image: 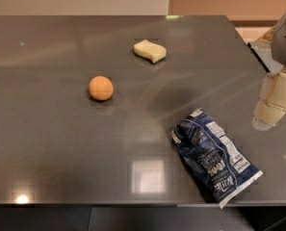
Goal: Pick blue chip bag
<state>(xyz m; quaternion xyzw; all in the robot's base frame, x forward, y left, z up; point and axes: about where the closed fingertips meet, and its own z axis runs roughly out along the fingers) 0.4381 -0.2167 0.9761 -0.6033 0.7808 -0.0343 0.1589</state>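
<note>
Pale gripper [276, 102] over grey counter [51, 143]; jaws' spread: cannot tell. Crumpled navy-blue foil chip bag [214, 158] lies down-left of jaws; straddle its narrow width.

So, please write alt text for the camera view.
A crumpled dark navy foil chip bag lies near the front edge of a grey table, the robot's cream claw up right of it. Farther back lie a round orange object and a pale yellow sponge.

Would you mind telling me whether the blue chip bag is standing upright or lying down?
Lying down: the blue chip bag rests crumpled on the table, label facing up. The gripper hangs apart near the right edge.
</note>
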